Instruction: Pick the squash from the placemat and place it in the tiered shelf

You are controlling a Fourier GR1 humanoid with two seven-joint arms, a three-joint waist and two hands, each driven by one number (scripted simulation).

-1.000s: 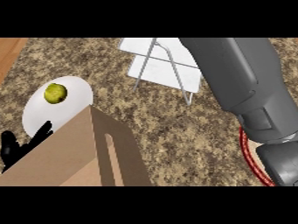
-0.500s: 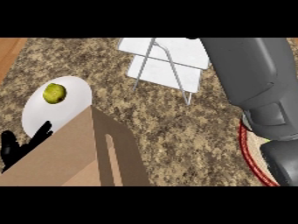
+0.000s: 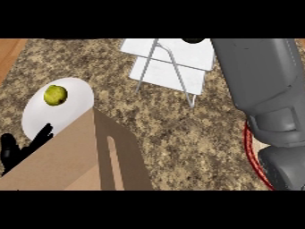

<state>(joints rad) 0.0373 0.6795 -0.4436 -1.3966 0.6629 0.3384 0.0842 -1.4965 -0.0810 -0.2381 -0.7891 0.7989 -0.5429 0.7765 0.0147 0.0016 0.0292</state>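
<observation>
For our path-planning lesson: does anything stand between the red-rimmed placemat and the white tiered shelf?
No object visibly does. Only the robot's right forearm spans the counter from placemat to shelf. The plate and tan box sit off left. The squash itself is partly visible on the shelf.

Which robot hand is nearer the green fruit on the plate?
Left. The left hand rests beside the plate holding the fruit; the right hand is across at the shelf.
</observation>
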